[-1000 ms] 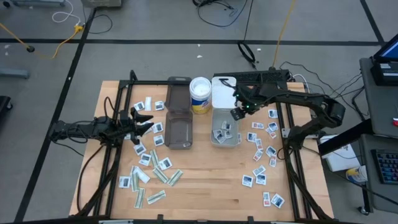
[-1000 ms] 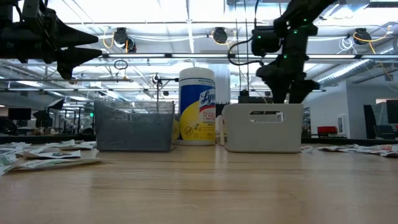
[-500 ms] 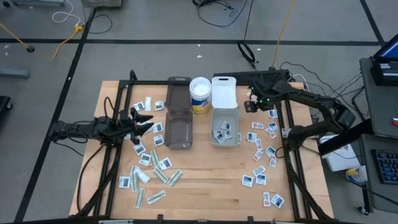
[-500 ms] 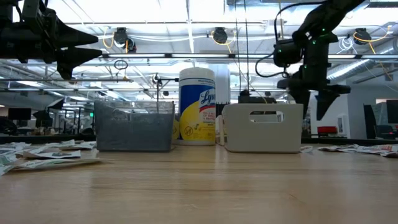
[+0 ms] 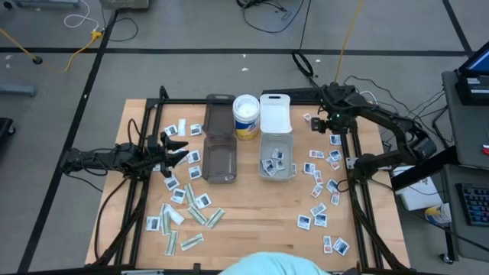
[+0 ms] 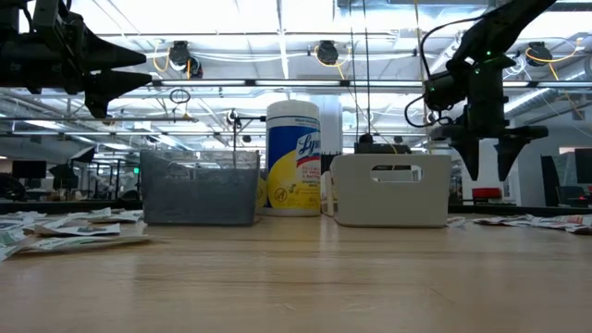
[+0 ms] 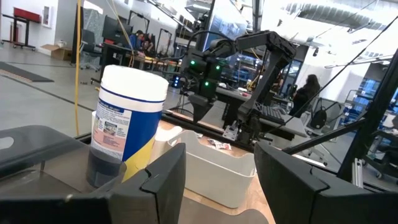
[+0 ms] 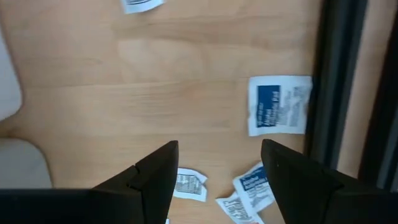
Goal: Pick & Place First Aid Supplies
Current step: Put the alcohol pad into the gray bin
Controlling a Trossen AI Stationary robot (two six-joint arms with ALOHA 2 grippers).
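Your right gripper (image 8: pixel 214 171), jaws wide and empty, hovers over packets (image 8: pixel 278 104) beside a frame rail (image 8: pixel 336 81); descending, a finger could strike it

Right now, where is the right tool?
In the high view the right tool hangs open above the table's far right, beyond the white bin, over loose packets beside the black frame rail.

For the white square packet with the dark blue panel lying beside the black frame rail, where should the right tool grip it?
The white square packet with the dark blue panel lies flat on the wooden table. The open right tool probably should descend from above and pinch the edge away from the black frame rail.
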